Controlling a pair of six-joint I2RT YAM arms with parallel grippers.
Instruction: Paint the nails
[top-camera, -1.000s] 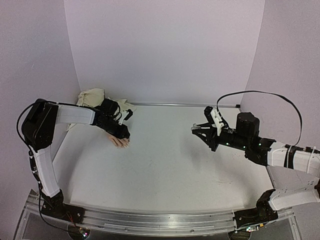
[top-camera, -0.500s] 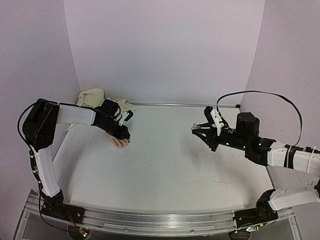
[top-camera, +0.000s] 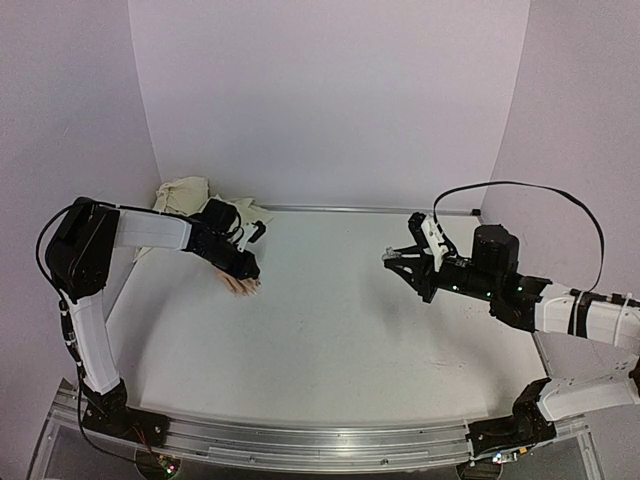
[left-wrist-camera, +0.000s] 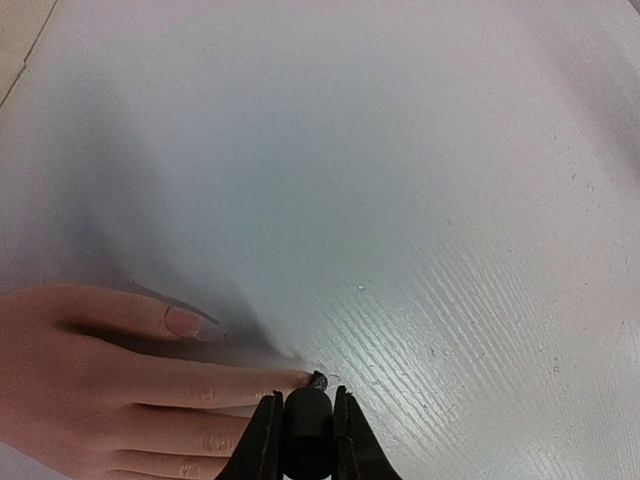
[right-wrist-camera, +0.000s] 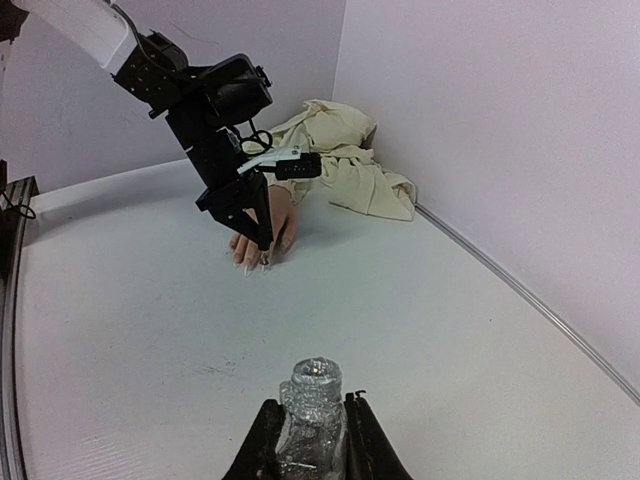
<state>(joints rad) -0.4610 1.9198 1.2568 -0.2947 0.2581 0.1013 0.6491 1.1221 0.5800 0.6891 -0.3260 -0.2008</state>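
Back left on the worktop (top-camera: 330, 330), the left fingers (top-camera: 249, 268) pinch a dark brush (left-wrist-camera: 307, 425), its tip right at one of the nails (left-wrist-camera: 186, 322) on the pinkish dummy hand (top-camera: 240, 285) lying by a cream sleeve (top-camera: 183, 192); well to the right, the right fingers (top-camera: 391, 259) squeeze an open glittery bottle (right-wrist-camera: 311, 395).

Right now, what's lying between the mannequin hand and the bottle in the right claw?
Nothing: bare white table separates hand and bottle, shown in the right wrist view.
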